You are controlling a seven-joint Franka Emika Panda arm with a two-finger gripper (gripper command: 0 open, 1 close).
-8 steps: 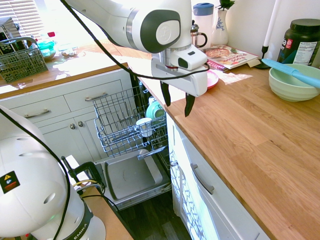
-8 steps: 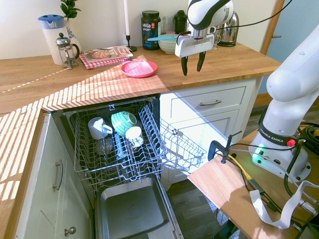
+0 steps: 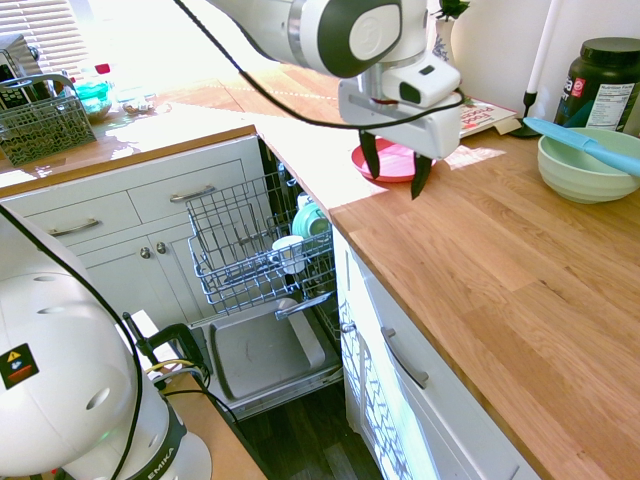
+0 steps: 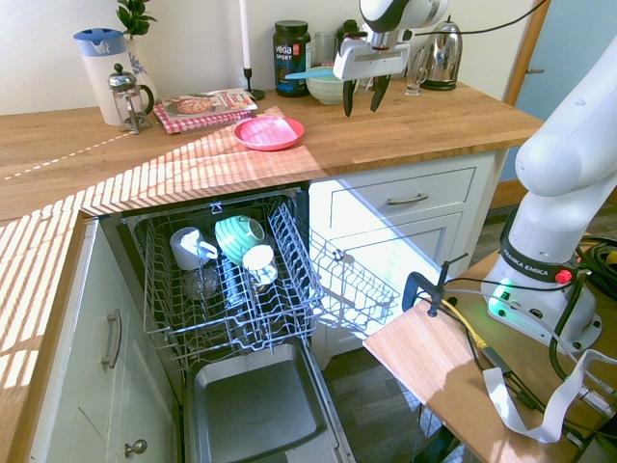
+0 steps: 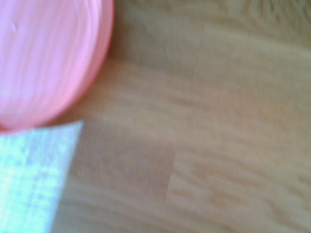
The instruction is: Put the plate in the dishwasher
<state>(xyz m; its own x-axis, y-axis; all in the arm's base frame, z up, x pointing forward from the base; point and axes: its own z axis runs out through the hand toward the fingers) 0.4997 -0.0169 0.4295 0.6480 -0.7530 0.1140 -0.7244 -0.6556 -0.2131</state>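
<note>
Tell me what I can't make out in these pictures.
- Plate: the wrist view's edge cuts it off; in the first exterior view the gripper hides part of it.
- Pale green bowl: its inside is partly covered by the blue utensil in the first exterior view.
- Black tub's small print: too small in both exterior views.
- Counter grain: blurred in the wrist view.
</note>
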